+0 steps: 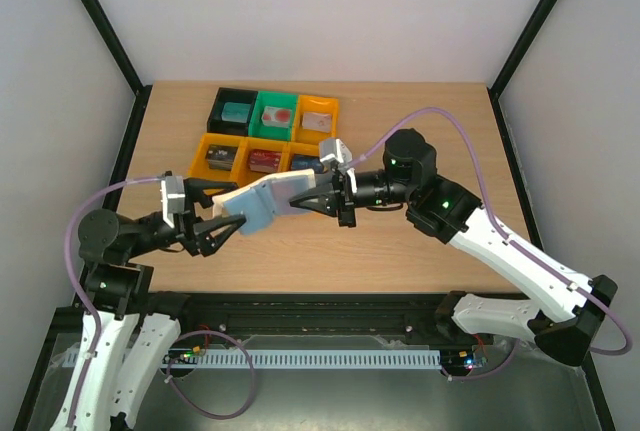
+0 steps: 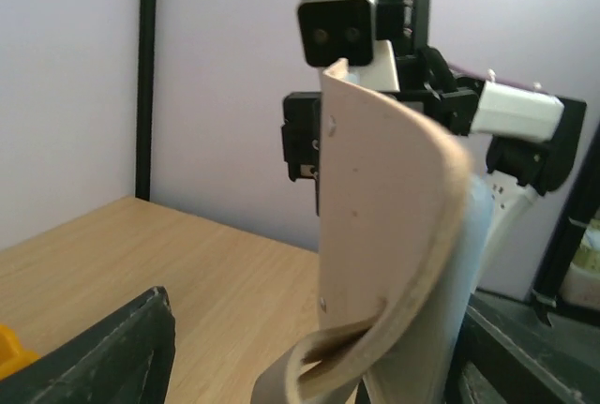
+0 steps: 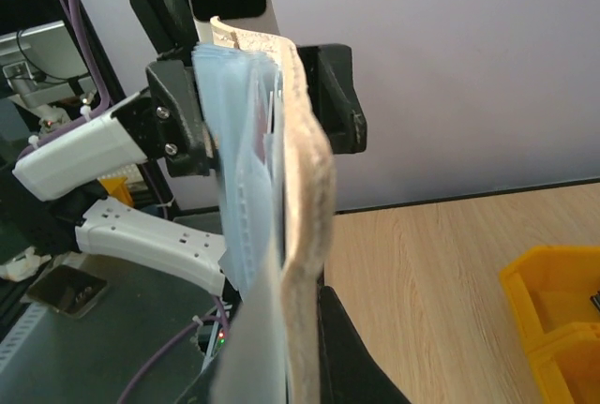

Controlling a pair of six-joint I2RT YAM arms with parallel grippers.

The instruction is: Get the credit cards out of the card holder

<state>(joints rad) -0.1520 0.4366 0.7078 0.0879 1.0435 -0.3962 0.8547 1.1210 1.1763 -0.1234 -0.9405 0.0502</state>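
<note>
The card holder (image 1: 270, 196) hangs in the air over the table (image 1: 400, 241) — light, soft, bending easily — with the right claw (image 1: 303, 201) pinching one end and the left claw (image 1: 238, 207) spread around the other, so I would grip one flap only, away from the pockets.

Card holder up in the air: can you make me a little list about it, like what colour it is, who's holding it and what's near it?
thing: card holder
colours: tan outside, light blue inside
where: in the air above the table, between the two arms
right fingers: shut on one end of it
left fingers: spread open around the other end
credit cards: none out that I can see
behind it: orange, green and black bins with small things inside
</note>
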